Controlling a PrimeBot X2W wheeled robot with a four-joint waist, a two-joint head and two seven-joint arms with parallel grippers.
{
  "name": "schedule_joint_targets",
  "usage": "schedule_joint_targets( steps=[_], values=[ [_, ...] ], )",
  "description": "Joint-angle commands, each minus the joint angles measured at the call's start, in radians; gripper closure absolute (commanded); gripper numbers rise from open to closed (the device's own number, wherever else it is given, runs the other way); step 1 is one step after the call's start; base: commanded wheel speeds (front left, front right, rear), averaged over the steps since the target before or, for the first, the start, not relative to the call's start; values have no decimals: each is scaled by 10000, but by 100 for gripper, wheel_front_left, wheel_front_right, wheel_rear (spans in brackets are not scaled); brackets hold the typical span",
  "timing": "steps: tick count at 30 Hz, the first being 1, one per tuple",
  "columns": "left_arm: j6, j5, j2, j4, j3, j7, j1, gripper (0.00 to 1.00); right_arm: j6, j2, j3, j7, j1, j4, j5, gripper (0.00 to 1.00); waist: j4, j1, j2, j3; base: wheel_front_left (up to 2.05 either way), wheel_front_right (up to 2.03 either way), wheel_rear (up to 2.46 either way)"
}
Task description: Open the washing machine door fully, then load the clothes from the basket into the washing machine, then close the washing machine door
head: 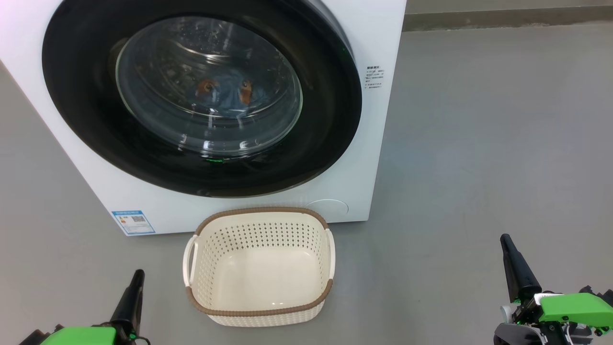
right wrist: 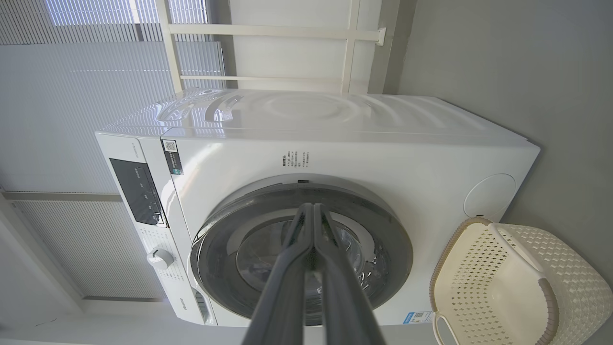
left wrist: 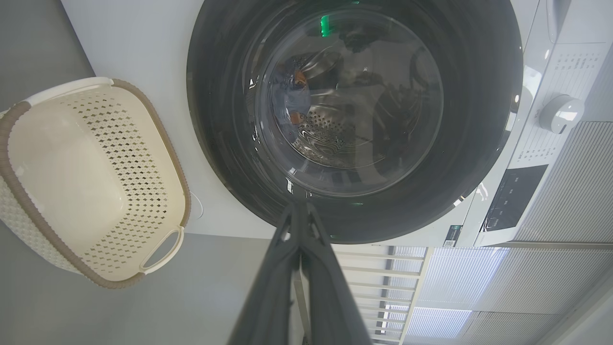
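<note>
Grey floor [head: 479, 143], washing machine [head: 376, 167] far left, door [head: 81, 96] closed, clothes [head: 230, 96] inside, basket [head: 261, 211] just in front, left end effector [head: 138, 275] and right end effector [head: 505, 239] near, both pinched together.

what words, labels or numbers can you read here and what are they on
Nothing is sharp enough to quote.
Blue label on the washing machine, low on its front: too small to read.
Print block on the same front, higher up: blurred.
Control panel markings: too small to read.
</note>
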Motion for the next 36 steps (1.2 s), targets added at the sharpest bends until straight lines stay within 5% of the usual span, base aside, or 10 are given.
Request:
schedule_joint_targets(
  steps=[1, 36],
  values=[
    [-73, -88, 131, -191, 351, 32, -420, 100, 14, -19, 221, 83, -70, -305, 35, 100, 0, 0, 0, 0, 0, 0, 0],
    [-73, -90, 131, -192, 349, 30, -419, 100, 14, -18, 219, 84, -70, -305, 33, 100, 0, 0, 0, 0, 0, 0, 0]
  ],
)
